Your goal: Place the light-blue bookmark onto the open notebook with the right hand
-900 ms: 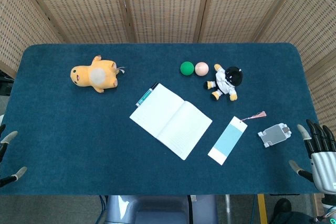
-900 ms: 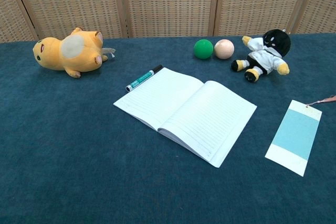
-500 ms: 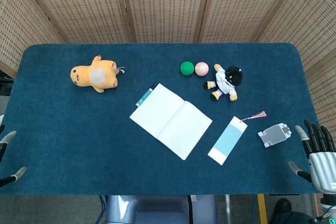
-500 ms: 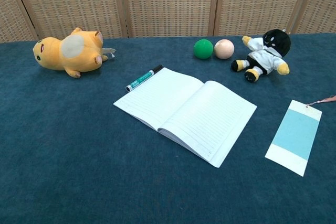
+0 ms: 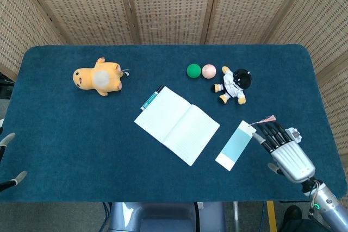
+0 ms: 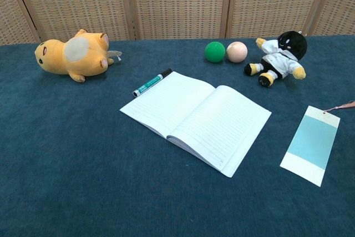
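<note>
The light-blue bookmark [image 5: 236, 145] [image 6: 310, 145] lies flat on the blue table, right of the open notebook [image 5: 176, 124] [image 6: 195, 119], its pink tassel [image 5: 267, 119] trailing to the right. My right hand [image 5: 284, 148] hovers just right of the bookmark, fingers apart and stretched toward its top end, holding nothing. It covers most of a small grey device on the table. Only the fingertips of my left hand [image 5: 10, 158] show at the left edge of the head view, spread apart and empty. The chest view shows neither hand.
A teal marker [image 5: 151, 98] lies along the notebook's upper left edge. Behind are a green ball [image 5: 193, 70], a peach ball [image 5: 209, 70] and a black-and-white plush doll [image 5: 234, 86]. A yellow plush [image 5: 99, 76] lies at the far left.
My right hand has moved in from the right table edge toward the bookmark, now over the grey device. The bookmark and notebook have not moved.
</note>
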